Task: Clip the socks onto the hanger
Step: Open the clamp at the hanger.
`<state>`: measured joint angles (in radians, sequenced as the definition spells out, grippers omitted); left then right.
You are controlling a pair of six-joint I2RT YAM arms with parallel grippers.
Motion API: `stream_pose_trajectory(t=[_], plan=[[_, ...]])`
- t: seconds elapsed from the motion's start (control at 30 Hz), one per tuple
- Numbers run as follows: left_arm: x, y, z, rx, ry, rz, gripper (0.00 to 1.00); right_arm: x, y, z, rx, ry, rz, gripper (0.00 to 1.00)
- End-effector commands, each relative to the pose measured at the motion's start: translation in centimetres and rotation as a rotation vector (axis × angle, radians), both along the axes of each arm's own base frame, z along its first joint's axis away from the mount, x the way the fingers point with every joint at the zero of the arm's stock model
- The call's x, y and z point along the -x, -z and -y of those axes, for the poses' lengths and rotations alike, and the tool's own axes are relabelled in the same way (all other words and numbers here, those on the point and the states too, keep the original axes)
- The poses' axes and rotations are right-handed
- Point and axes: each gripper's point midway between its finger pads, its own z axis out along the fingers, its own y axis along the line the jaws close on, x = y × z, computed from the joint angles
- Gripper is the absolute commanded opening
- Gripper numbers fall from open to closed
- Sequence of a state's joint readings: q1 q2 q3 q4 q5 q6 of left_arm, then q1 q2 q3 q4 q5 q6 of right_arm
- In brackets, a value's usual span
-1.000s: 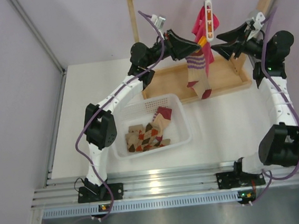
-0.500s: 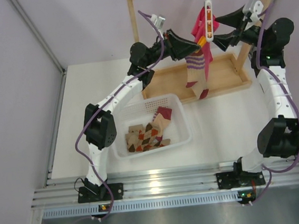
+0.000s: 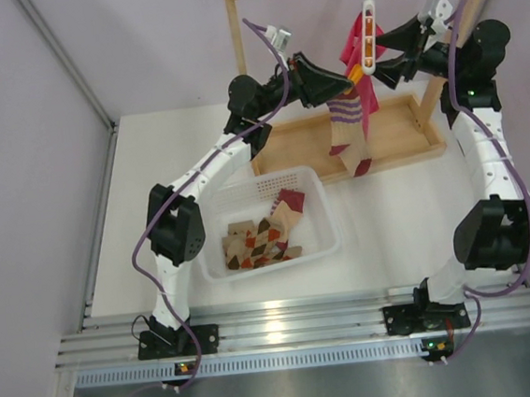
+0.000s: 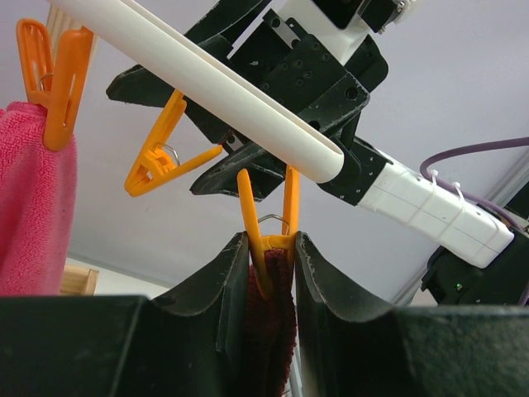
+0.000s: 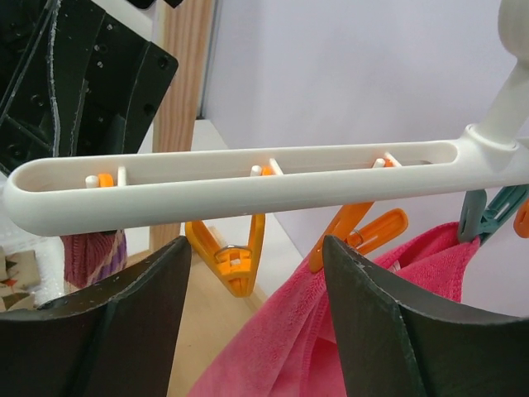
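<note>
The white hanger [image 3: 369, 21] hangs from the wooden rack. A striped sock [image 3: 352, 126] dangles from its lower end. In the left wrist view my left gripper [image 4: 271, 241] is shut on the sock's maroon edge [image 4: 273, 314] and on the tip of an orange clip [image 4: 263, 217] under the hanger bar [image 4: 207, 83]. In the top view it [image 3: 355, 79] sits left of the hanger. My right gripper [image 3: 379, 60] is open at the hanger's right side. In the right wrist view its fingers [image 5: 256, 248] stand below the bar [image 5: 248, 186], either side of an empty orange clip [image 5: 231, 252].
A pink cloth [image 5: 331, 339] is clipped to the hanger. A white basket [image 3: 328, 241] holds argyle socks [image 3: 261, 239] near the table's middle. A wooden tray [image 3: 405, 138] lies under the hanger. The rack's posts [image 3: 232, 33] stand behind.
My right gripper has risen and moved left, up to the hanger bar. My left gripper and the striped sock have stayed where they were.
</note>
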<state>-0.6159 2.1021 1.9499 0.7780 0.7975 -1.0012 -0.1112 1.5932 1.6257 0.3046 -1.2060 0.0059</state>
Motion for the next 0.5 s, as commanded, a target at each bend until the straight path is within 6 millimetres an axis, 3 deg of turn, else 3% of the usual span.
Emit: stream_pose_trajectory(t=[0.0,0.47], plan=[[2.5,-3.9,-1.8,0.053,0.023,0.100,0.00,0.5,-1.3,-0.6,0.031,-0.028,0.059,0.64],[2.3,-3.9,-1.7,0.054,0.019,0.101,0.00,0.3,-2.4,-1.5,-0.041,-0.099,-0.009,0.63]])
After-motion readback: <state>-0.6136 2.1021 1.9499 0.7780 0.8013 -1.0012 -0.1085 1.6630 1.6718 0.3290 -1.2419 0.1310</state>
